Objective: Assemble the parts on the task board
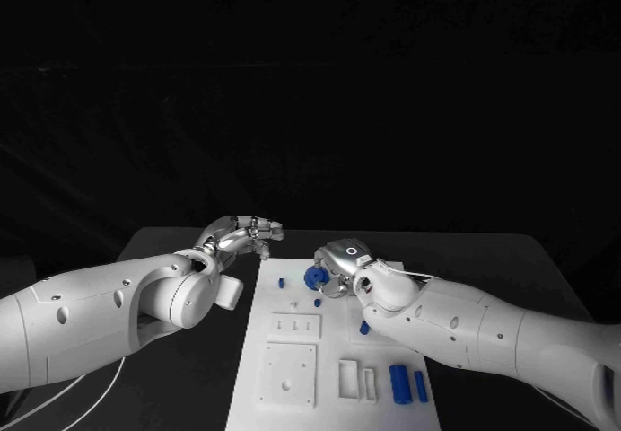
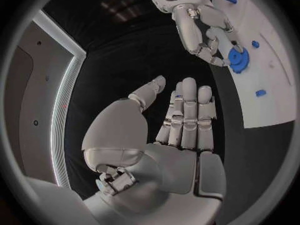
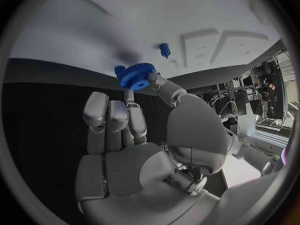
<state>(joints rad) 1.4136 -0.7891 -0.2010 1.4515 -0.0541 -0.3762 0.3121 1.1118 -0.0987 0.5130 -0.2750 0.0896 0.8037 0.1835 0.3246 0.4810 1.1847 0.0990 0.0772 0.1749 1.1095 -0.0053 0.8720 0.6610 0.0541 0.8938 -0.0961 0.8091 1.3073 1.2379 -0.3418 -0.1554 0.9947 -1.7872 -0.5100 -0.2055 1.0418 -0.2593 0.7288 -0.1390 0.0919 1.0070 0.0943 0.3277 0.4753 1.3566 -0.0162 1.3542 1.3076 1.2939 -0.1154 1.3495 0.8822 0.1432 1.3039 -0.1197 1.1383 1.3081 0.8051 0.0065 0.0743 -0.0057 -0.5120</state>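
Head view: task board (image 1: 292, 359) lies lengthwise between the arms on the black table (image 1: 518, 260). Right hand (image 1: 339, 265) sits over the board's far end, pinching a blue gear (image 1: 315, 277). Left hand (image 1: 240, 235) hovers off the board's far left corner, holding nothing. Blue parts I can count here: the gear, one small peg (image 1: 281, 283) just left of it, another just below it, one piece (image 1: 365, 329) half hidden by the right arm, two cylinders (image 1: 400, 384) side by side near the board's near right corner.

Left wrist view: left hand (image 2: 181, 120) flat, fingers straight and side by side, thumb out — over bare table. Right hand (image 2: 200, 27) shows beyond it, fingertips on the gear (image 2: 237, 59).

Right wrist view: the grip up close — toothed gear (image 3: 136, 76) with a hub, clamped between thumb and fingertip of the right hand (image 3: 144, 135), just above the board (image 3: 187, 15). Peg (image 3: 164, 49) stands upright beside it.
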